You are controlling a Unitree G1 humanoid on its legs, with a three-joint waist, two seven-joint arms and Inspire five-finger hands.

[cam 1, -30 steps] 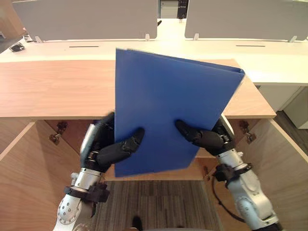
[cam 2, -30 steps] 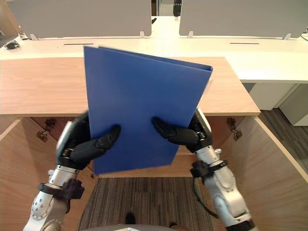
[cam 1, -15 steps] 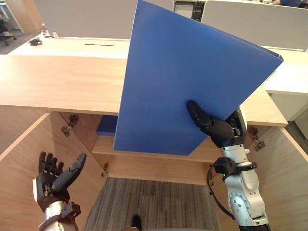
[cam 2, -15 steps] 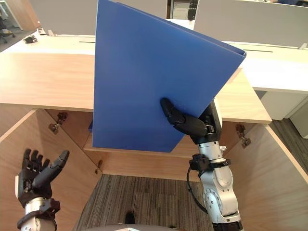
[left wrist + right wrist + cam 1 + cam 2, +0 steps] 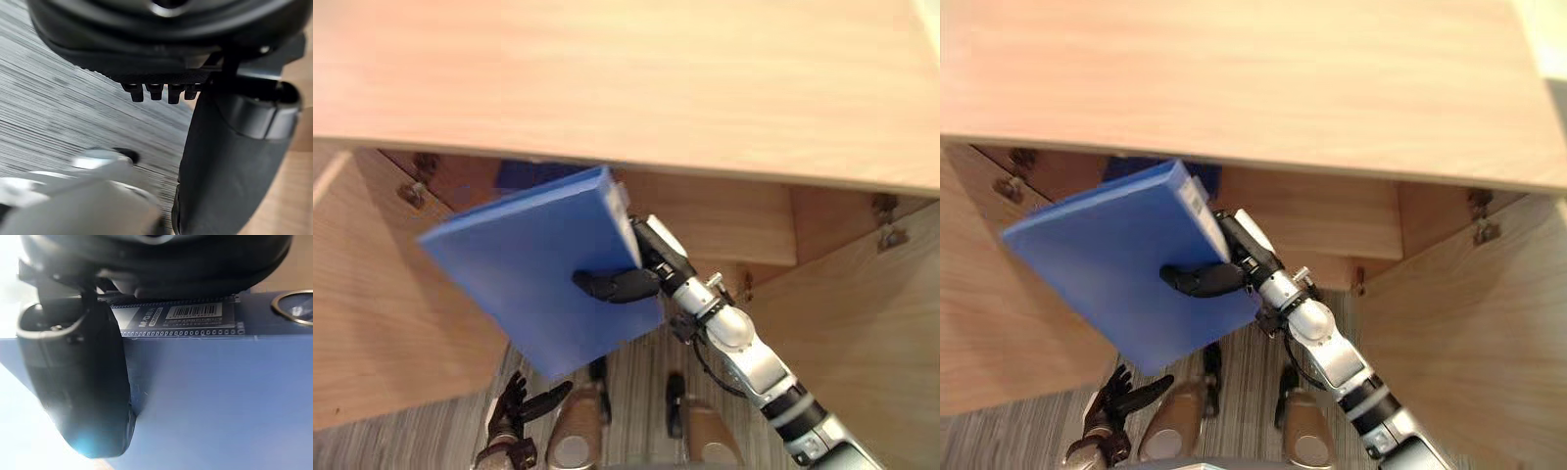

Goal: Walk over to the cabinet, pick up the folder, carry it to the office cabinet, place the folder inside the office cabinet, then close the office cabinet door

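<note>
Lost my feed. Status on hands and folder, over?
Right hand shut on blue folder before the open cabinet. Left hand open, low. Another blue item sits inside.

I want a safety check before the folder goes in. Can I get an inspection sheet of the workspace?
Surface: light wooden cabinet top, above the open compartment.
Job's things: flat blue plastic folder, tilted, before the opening; both wooden cabinet doors open.
Clutter: second blue item inside, partly hidden.
Hands: right hand pinches the folder; left hand open, low, holding nothing.
Cables: black cable looped along the right arm.
Surroundings: grey striped carpet.
</note>
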